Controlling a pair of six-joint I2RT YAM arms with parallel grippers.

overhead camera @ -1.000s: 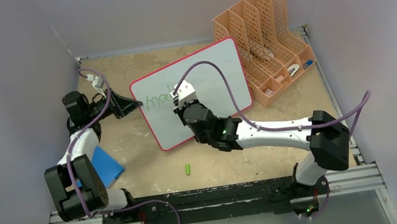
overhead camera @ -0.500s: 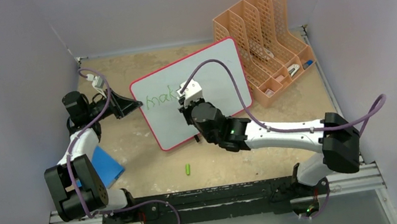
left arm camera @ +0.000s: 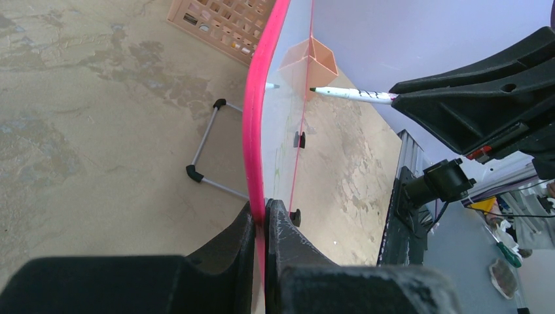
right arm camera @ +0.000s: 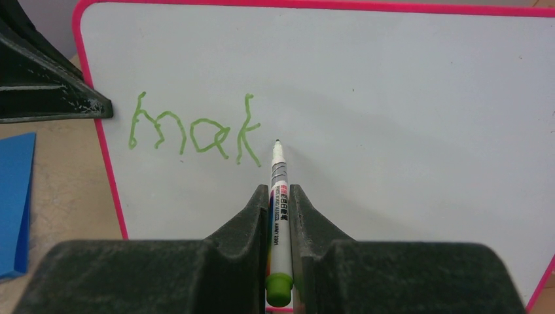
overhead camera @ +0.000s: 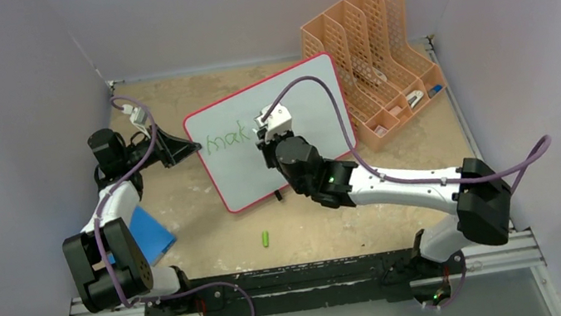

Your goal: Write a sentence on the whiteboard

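Now the board stands tilted on the table, and the left tool is clamped on its pink left rim. The right tool grips a marker tightly, with the tip just right of the green writing (it reads only "mak"). I cannot tell if the tip touches the board.

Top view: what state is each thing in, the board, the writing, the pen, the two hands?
whiteboard, propped up tilted.
sentence, unfinished: only "mak" written.
marker, uncapped, tip just off the whiteboard.
left hand, shut on the whiteboard's rim.
right hand, shut on the marker.
green cap, off, lying on the table.
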